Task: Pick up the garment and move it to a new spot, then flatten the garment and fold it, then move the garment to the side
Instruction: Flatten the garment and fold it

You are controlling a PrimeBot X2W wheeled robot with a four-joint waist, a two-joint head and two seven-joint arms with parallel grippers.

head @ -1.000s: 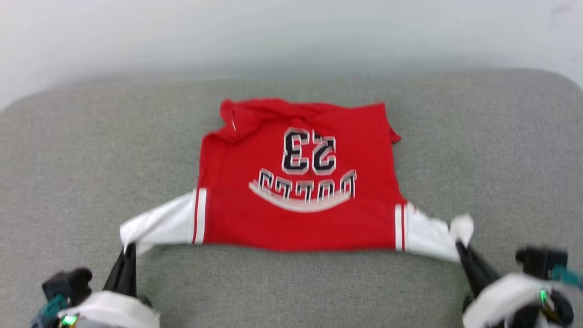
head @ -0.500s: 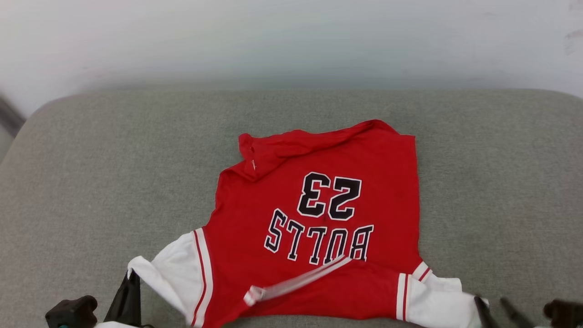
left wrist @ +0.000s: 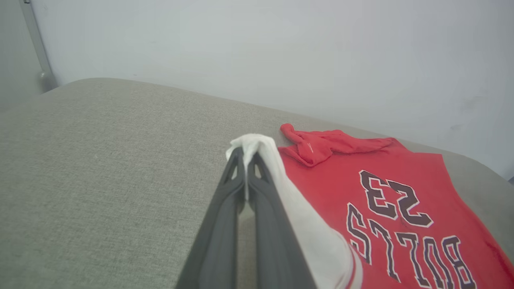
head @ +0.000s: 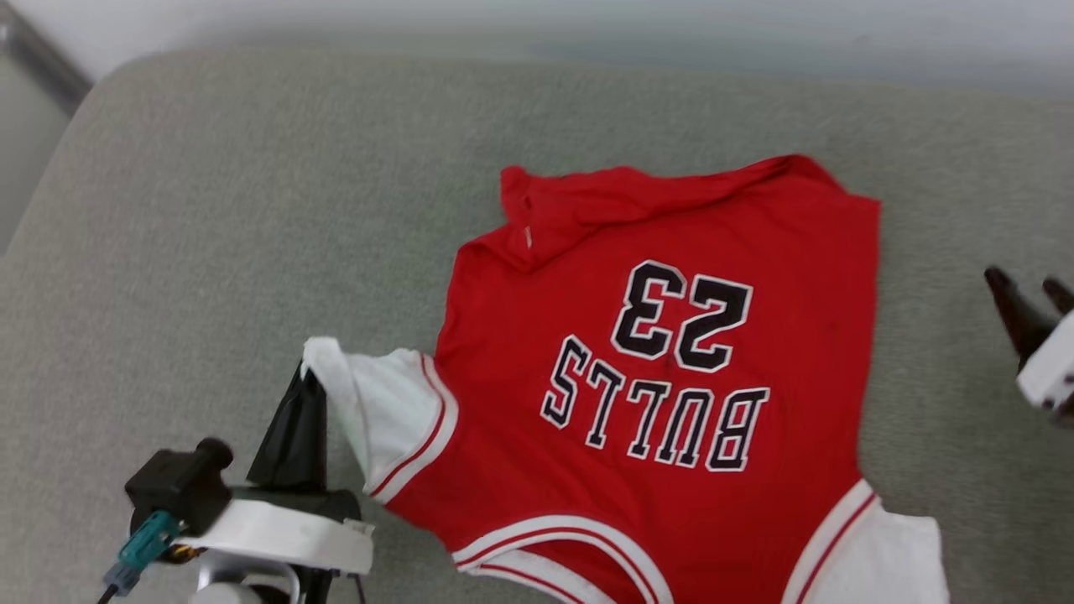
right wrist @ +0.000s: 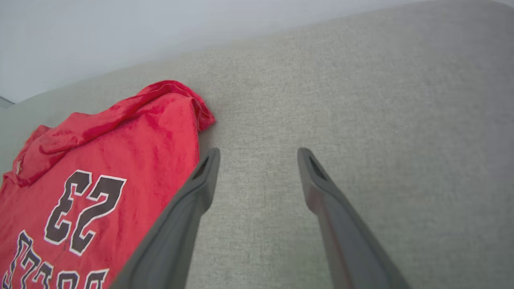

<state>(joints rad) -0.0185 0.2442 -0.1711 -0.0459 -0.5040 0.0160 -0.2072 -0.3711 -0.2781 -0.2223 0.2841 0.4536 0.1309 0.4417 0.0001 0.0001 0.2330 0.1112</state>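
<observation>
Right sleeve (head: 881, 554) was dropped by the now-open right gripper (head: 1025, 289), left sleeve (head: 377, 403) kept pinched in the left gripper (left wrist: 245, 160), so the jersey (head: 671, 335) wasn't flattened yet.

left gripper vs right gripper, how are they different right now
The left gripper has its jaws shut on the white sleeve of the jersey; the right gripper has its jaws open and holds nothing. The left gripper touches the jersey; the right gripper sits beside its edge, over the grey cushion. Both have long dark fingers.
</observation>
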